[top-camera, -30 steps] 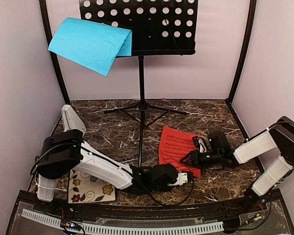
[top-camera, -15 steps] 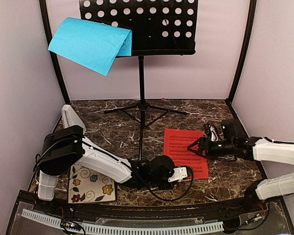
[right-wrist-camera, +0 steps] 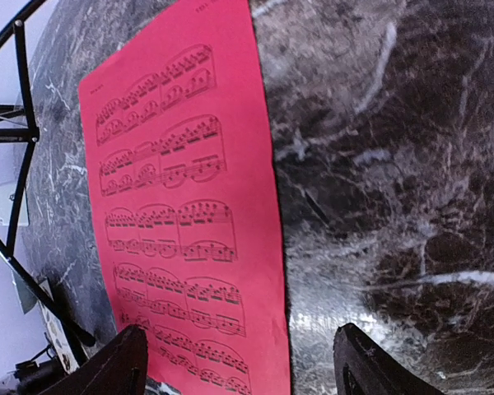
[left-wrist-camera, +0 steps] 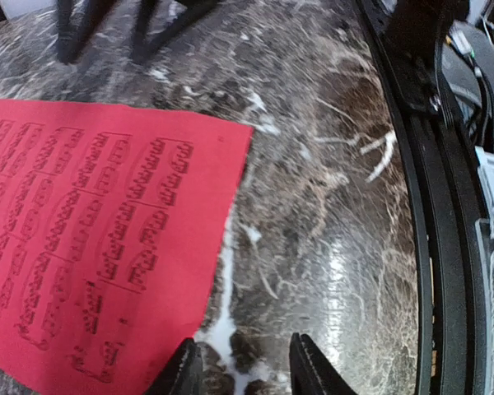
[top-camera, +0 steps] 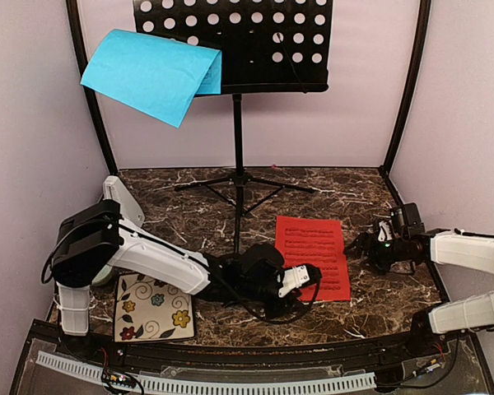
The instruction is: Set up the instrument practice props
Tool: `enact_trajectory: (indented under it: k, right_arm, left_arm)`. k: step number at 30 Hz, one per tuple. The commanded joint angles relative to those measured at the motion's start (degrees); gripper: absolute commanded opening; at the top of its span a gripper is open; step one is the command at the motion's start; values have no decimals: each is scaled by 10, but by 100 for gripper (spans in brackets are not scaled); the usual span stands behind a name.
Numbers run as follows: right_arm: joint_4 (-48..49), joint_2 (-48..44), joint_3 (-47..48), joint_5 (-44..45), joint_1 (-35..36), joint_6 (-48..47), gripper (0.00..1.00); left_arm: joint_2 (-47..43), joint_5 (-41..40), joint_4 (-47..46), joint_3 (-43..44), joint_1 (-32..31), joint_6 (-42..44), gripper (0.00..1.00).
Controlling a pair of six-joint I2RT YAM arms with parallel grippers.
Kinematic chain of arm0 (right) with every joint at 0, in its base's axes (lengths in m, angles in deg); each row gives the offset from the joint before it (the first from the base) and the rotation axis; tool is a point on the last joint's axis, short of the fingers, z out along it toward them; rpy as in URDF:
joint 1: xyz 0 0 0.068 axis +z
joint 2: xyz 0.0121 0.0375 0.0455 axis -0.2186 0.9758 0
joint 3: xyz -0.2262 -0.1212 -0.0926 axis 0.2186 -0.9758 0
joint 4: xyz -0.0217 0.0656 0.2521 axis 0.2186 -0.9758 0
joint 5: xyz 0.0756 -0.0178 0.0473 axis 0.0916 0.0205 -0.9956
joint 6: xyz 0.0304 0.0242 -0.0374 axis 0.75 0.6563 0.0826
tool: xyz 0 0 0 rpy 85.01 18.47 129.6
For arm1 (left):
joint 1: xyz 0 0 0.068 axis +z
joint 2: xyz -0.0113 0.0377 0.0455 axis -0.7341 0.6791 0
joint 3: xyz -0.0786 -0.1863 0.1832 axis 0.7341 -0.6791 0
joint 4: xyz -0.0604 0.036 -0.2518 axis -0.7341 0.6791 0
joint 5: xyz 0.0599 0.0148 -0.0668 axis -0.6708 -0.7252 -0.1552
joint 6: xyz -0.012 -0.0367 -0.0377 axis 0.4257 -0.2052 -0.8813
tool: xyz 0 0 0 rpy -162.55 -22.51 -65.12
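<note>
Marbled tabletop (top-camera: 189, 214) shows all round the flat red sheet (top-camera: 313, 251), both pincers open and empty, left (left-wrist-camera: 243, 370) narrowly by its near edge, right (right-wrist-camera: 247, 366) widely off its right edge; only the top view shows the draped blue sheet (top-camera: 148, 74).

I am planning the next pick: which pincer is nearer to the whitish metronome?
Left. The left pincer is right of the metronome, at the red sheet's left side; the right pincer is farther right, past that sheet.
</note>
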Motion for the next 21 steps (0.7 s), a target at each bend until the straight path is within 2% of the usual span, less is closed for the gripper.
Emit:
enact_trajectory:
  k: [1, 8, 17, 21]
  right_arm:
    - [13, -3, -25, -34, -10, -3, 78]
    - [57, 20, -76, -60, -11, 13, 75]
    - [218, 140, -101, -143, -4, 65, 64]
    - [303, 130, -113, -187, -3, 102, 62]
  left_arm:
    - [-41, 18, 11, 25, 53, -109, 39]
    - [17, -10, 65, 79, 95, -174, 38]
    - [85, -12, 94, 119, 98, -162, 37]
    - [108, -5, 99, 129, 98, -160, 36]
